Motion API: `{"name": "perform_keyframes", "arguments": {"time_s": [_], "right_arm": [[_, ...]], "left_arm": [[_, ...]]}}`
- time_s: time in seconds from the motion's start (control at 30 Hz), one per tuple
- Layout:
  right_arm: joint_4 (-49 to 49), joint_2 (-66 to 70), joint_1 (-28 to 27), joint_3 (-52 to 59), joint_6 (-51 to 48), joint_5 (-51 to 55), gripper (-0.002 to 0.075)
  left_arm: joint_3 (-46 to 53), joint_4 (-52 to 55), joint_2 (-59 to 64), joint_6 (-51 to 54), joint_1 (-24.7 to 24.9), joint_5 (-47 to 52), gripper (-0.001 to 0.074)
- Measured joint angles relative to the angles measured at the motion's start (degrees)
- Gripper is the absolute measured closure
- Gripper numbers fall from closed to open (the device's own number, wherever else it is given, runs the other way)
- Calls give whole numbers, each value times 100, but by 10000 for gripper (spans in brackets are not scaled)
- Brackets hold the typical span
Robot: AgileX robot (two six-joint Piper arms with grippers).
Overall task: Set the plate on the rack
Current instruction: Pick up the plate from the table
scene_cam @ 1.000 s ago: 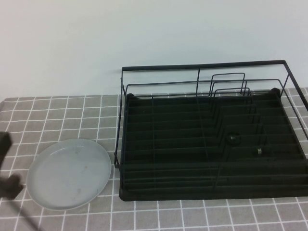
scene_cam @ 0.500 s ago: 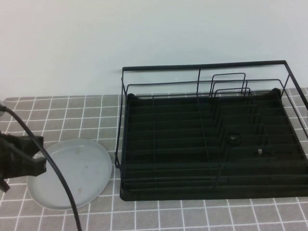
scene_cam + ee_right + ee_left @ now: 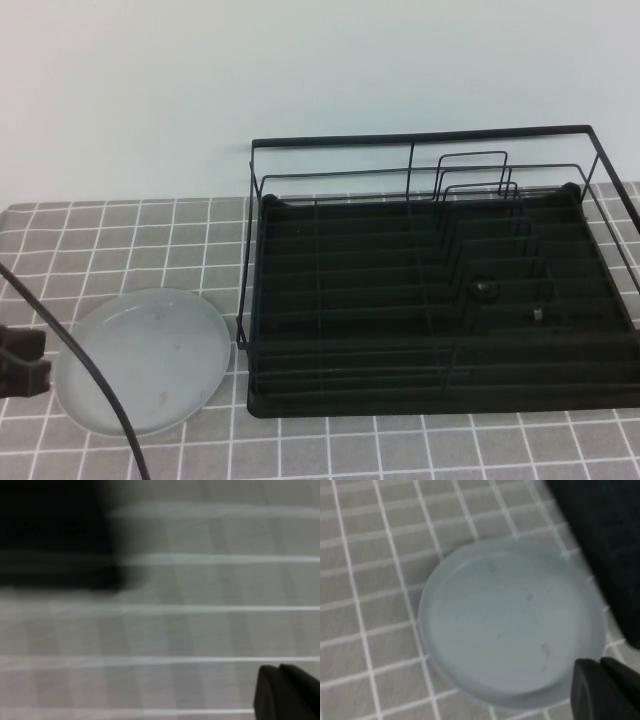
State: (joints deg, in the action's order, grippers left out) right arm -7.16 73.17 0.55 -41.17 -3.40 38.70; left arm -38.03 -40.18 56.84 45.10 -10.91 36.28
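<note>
The round pale grey-blue plate (image 3: pixel 143 360) lies flat on the checked cloth, left of the black wire rack (image 3: pixel 440 300). In the left wrist view the plate (image 3: pixel 510 620) fills the middle, with the rack's dark base (image 3: pixel 605 540) beside it. My left gripper (image 3: pixel 600 672) hovers over the plate's rim, its fingers pressed together and empty. In the high view only a dark part of the left arm (image 3: pixel 20 360) shows at the left edge, just left of the plate. My right gripper (image 3: pixel 280 672) is shut over bare cloth, holding nothing, and it is out of the high view.
A grey tablecloth (image 3: pixel 130 240) with white grid lines covers the table up to the pale wall. A black cable (image 3: pixel 90 390) from the left arm crosses the plate's left edge. The rack holds no dishes. A blurred dark shape (image 3: pixel 55 535) lies in the right wrist view.
The left arm was already at the left edge a second ago and has since mainly moved lower. Plate and rack have not moved.
</note>
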Motion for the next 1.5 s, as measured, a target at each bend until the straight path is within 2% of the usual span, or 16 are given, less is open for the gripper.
{"name": "perform_keyframes", "arguments": {"time_s": [0.07, 0.13, 0.17, 0.2, 0.37, 0.53, 0.67, 0.83, 0.9, 1.17, 1.3, 1.5], "right_arm": [[1908, 165, 0, -96, -1603, 121, 729], [3379, 204, 0, -157, -3132, 291, 729], [3123, 311, -1, -169, -2976, 244, 727], [4280, 177, 0, -157, -4301, 436, 729], [5730, 178, 0, -157, -5277, 843, 729], [7013, 178, 0, -157, -6681, 1790, 729], [7374, 178, 0, -157, -6883, 1996, 726], [7374, 178, 0, -157, -6883, 2017, 726], [7374, 178, 0, -157, -6871, 2005, 726], [7374, 178, 0, -147, -6881, 1927, 726], [7374, 178, 0, -147, -6891, 1890, 726], [7374, 178, 0, -147, -6891, 1903, 726]], "left_arm": [[0, 126, 0, -183, 0, -96, 735], [0, 127, 0, -377, 0, -130, 735], [0, 158, 0, -389, 0, -130, 735], [0, 190, 27, -400, 0, -130, 735], [-205, 686, 545, -895, -10, 10, 735], [-1006, 1448, 1379, -1316, -10, 931, 735], [-1583, 1546, 2018, -1293, -10, 1023, 735], [-1760, 1546, 2412, -1485, -10, 652, 720], [-1760, 1546, 2530, -1488, -10, 455, 682], [-1869, 1647, 3188, -1847, -10, 154, 454], [-2064, 1647, 3611, -1959, -10, 215, 447], [-2228, 1551, 4131, -1962, -10, 146, 489]]}}
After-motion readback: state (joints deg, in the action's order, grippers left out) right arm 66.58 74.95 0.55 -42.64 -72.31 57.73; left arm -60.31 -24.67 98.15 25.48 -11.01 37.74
